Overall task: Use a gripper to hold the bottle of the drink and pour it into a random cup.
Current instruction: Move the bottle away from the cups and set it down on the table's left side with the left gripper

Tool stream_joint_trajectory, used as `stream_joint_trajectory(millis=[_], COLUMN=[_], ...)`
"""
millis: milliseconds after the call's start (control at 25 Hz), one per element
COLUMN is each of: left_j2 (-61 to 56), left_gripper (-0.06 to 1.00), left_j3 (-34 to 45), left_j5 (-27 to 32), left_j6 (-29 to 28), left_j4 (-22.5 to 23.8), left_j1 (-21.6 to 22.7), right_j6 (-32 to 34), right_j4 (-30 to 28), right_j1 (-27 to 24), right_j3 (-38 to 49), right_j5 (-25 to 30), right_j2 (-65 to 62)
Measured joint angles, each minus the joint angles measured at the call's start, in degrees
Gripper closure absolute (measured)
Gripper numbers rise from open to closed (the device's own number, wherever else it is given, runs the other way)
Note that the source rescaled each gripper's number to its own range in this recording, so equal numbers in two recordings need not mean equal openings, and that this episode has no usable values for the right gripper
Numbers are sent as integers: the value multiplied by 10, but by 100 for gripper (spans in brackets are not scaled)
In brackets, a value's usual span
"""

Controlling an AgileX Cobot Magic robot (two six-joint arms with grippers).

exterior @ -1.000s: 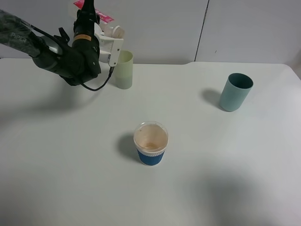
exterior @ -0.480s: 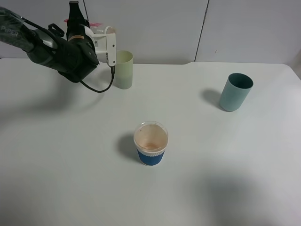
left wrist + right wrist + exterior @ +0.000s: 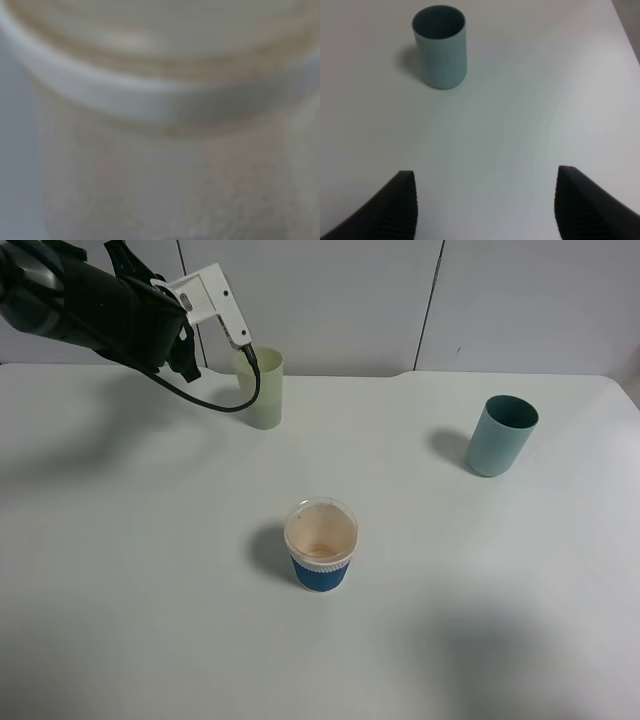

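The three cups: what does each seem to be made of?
The pale yellow-green cup looks like smooth, matte plastic, uniformly coloured. The teal cup too: even colour, dull finish. The blue-sleeved cup seems clear thin plastic with a white rim; its sleeve may be paper.

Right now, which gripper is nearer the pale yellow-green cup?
Left. The left gripper hangs just above and beside the pale yellow-green cup at the table's back. The right gripper, fingers apart, is off on the teal cup's side.

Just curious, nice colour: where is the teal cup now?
In the high view the teal cup stands upright on the right side of the table, well apart from the central blue-sleeved cup.
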Motion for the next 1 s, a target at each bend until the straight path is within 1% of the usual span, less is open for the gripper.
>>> stream_joint_trajectory(millis=[160, 320, 400, 440, 760, 840, 920, 960, 1000], left_j2=[-39, -71, -82, -87, -122, -128, -134, -137, -139], left_gripper=[94, 94, 94, 94, 94, 94, 94, 94, 94], left_j3=[0, 0, 0, 0, 0, 0, 0, 0, 0], left_j5=[63, 106, 124, 133, 181, 191, 198, 201, 204], left_j6=[0, 0, 0, 0, -1, -10, -50, -82, -114], left_j4=[-76, -157, -188, -195, -204, -204, -192, -177, -152], left_j1=[0, 0, 1, 3, 6, 6, 6, 6, 6], right_j6=[0, 0, 0, 0, 0, 0, 0, 0, 0], right_j4=[0, 0, 0, 0, 0, 0, 0, 0, 0], right_j1=[0, 0, 0, 0, 0, 0, 0, 0, 0], right_j3=[0, 0, 0, 0, 0, 0, 0, 0, 0], right_j5=[0, 0, 0, 0, 0, 0, 0, 0, 0], right_j2=[0, 0, 0, 0, 0, 0, 0, 0, 0])
